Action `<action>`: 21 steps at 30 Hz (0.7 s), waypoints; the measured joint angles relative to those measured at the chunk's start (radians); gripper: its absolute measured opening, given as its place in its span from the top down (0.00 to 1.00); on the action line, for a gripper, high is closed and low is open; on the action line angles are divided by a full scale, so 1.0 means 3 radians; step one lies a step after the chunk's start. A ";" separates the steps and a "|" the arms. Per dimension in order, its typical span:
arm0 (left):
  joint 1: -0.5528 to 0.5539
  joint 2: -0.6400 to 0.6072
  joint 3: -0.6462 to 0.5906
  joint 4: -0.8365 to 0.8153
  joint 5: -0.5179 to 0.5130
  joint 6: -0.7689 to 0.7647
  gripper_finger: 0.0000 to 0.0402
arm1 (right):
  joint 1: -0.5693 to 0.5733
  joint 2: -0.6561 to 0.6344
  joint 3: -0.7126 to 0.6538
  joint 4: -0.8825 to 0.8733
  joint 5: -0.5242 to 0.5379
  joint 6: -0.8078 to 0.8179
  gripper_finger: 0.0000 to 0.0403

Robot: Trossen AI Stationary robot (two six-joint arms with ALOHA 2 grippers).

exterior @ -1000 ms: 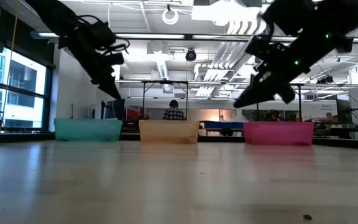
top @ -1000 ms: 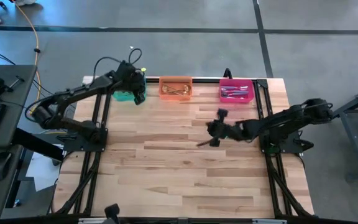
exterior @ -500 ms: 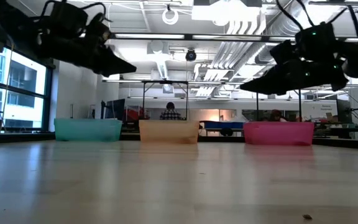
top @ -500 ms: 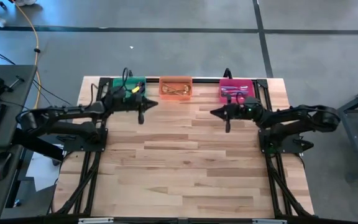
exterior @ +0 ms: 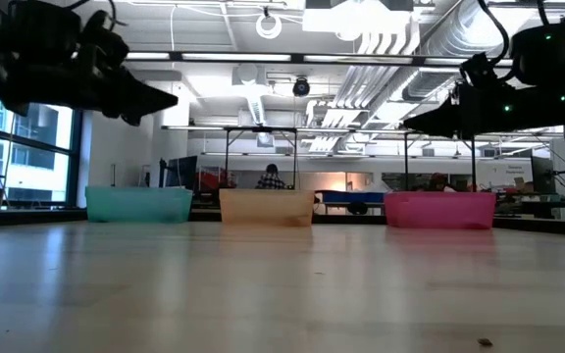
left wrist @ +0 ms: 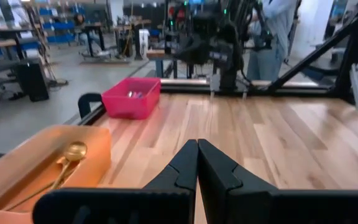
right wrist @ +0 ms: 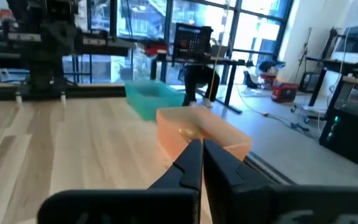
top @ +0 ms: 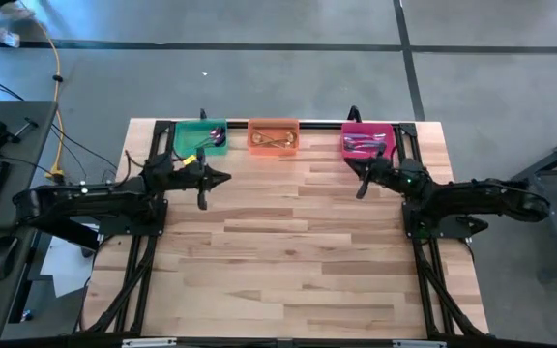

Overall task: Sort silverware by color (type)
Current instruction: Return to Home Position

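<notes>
**Step in hand (my reading):** return both arms to home. Sorting looks complete, as I see no silverware loose on the bench point(top: 288, 261).

**Status.** The silverware lies in three bins in a row along the bench's far edge.
- A purple-blue spoon point(top: 216, 137) is in the green bin point(top: 190, 126), toward the far left corner.
- Gold pieces point(top: 277, 141) are in the orange bin point(top: 274, 121), at mid-edge.
- Further pieces point(top: 366, 145), whose colour I cannot settle, are in the pink bin point(top: 367, 124), toward the far right corner.

The left gripper point(top: 216, 179) hangs over bare wood near the green bin, apart from it. The right gripper point(top: 360, 180) hangs near the pink bin, likewise apart. Both wrist views show the fingers pressed together with nothing between them.

**Procedure.**
1. I travel with both sets of jaws closed, since that gives the slimmest profile beside the bin walls.
2. Height comes first. The low view shows both grippers above the bin rims, and I would not descend until each wrist is back near its own side edge.
3. I draw each arm toward its own base, never across the bench's middle, so the arms cannot meet.
4. I move slowly, because a clipped bin could tip and undo the sort.
5. I confirm in the high view that all three bins sit square to the far edge.
</notes>
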 joint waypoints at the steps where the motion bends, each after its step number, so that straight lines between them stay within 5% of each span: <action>1: 0.0000 -0.0104 -0.0029 -0.0027 0.0001 -0.0019 1.00 | 0.0042 -0.0063 0.0000 -0.0075 0.0068 -0.0008 1.00; 10: 0.0001 -0.0926 -0.0055 -0.0617 -0.0035 -0.0175 1.00 | 0.0248 -0.0432 0.0000 -0.0399 0.0522 -0.0008 1.00; 21: 0.0001 -0.1705 -0.0056 -0.1440 -0.0530 -0.0262 1.00 | 0.0279 -0.0568 -0.0001 -0.0398 0.0658 -0.0025 1.00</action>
